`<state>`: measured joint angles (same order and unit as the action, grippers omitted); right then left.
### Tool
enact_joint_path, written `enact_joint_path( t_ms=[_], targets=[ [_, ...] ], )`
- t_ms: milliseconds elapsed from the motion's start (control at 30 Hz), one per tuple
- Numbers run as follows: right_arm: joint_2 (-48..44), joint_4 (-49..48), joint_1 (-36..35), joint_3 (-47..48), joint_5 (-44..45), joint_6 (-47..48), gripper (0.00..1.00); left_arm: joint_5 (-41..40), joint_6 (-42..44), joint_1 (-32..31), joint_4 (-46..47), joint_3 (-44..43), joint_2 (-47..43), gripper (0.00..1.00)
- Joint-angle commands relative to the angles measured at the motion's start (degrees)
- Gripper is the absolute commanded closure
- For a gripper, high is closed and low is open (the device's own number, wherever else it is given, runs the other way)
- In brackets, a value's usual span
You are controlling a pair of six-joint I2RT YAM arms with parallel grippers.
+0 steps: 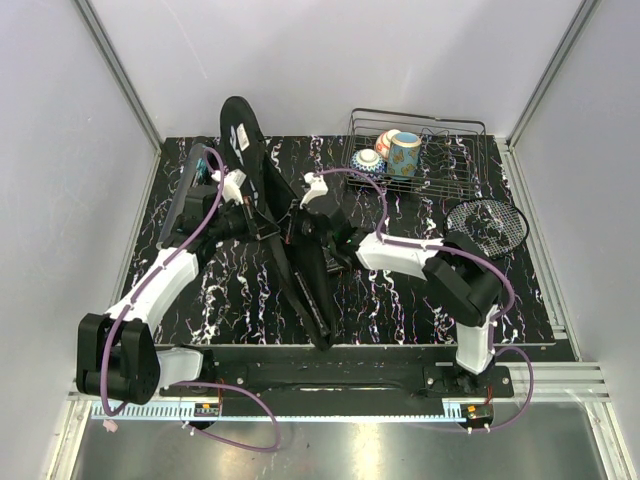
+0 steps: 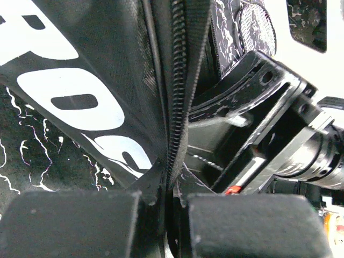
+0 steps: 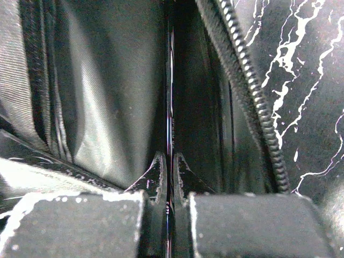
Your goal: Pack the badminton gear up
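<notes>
Step in hand, as judged: opening the bag [image 1: 300, 280], not yet loading it. The bag lies on the table [image 1: 400, 300] on a slant, from the middle of the far edge down toward the middle of the near edge; its mouth is unzipped. The left gripper [image 2: 165, 188] is closed tight on the bag's lip, right at the zipper [image 2: 177, 80], with the white-lettered panel just to its left. The right gripper [image 3: 169, 172] reaches into the open mouth and is clamped narrow on a thin edge of the bag's own fabric. In the top view the 2 claws sit close together over the bag's middle. 1 strung racket head [image 1: 487, 225] lies flat near the right edge, well apart from the bag; its shaft passes under the right arm. A dark tube [image 1: 190, 185] rests near the left edge, toward the far-left corner. No shuttlecocks are visible. The wire basket [image 1: 430, 118] with 3 cups [image 1: 400, 150] stands at the far-right corner, outside the job. The next move calls for the left claw to hold the lip clear while the right claw lets go of the bag and goes to the racket on the table; the chief risk is a snag on the zipper teeth; tube and any shuttlecocks come afterward.
</notes>
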<state>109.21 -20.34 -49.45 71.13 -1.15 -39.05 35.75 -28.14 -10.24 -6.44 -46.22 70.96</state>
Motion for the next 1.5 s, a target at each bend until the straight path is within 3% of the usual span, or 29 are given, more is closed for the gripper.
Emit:
enact_joint_path(
  t_ms=[0,67,200,267,367,400,500,533,700,833,967,1167,1333,1467],
  targets=[
    [2.67,-11.31,-0.73,2.08,5.54,8.98,1.00,13.66,-0.17,-2.06,-2.16,-0.45,-2.84,1.00],
    [2.15,-10.69,-0.82,1.38,6.94,10.22,1.00,12.86,0.80,-2.15,-4.46,-0.89,-2.84,1.00],
    [1.70,-10.96,-3.80,-0.12,19.46,13.89,1.00,12.68,-4.10,-2.06,-0.78,0.07,-2.49,1.00],
    [2.93,-7.89,-4.86,3.03,20.31,14.71,0.94,11.11,-5.25,-1.98,0.11,-0.10,-2.32,1.00],
    [3.03,3.08,-5.13,7.43,18.82,9.71,0.72,4.88,-1.33,-1.54,-6.02,-2.91,-1.79,1.00],
    [2.42,12.51,-5.13,9.09,17.25,8.30,0.66,1.64,-0.17,-1.54,-7.70,-3.78,-1.35,1.00],
    [-0.73,26.36,-5.13,13.77,13.82,4.86,0.43,-4.26,3.52,-1.01,-14.47,-7.65,0.49,1.00],
    [-2.06,28.84,-4.95,13.07,13.46,3.38,0.28,-5.59,4.14,-1.01,-16.74,-8.88,0.93,1.00],
    [-14.60,41.40,-4.51,9.56,12.04,2.49,0.12,-7.09,5.11,-0.84,-15.37,-7.75,1.90,1.00],
    [-27.71,44.07,-3.90,-2.27,16.26,-1.01,0.04,-5.26,5.11,-0.05,-14.13,-6.43,2.87,1.00],
    [-39.05,44.42,4.42,-13.72,16.78,-7.43,0.01,-4.02,4.85,0.57,-13.69,-5.90,2.87,1.00],
    [-51.01,45.21,15.69,-28.41,23.11,-26.59,0.00,-2.09,3.88,1.10,-12.11,-4.67,2.08,1.00],
    [-47.09,47.84,22.45,-27.11,24.88,-32.76,0.00,-1.47,3.71,1.10,-11.58,-3.80,1.20,1.00],
    [-31.92,54.07,24.84,-17.72,24.70,-33.20,0.00,-1.82,3.97,1.27,-11.58,-3.88,0.67,1.00]
  ],
)
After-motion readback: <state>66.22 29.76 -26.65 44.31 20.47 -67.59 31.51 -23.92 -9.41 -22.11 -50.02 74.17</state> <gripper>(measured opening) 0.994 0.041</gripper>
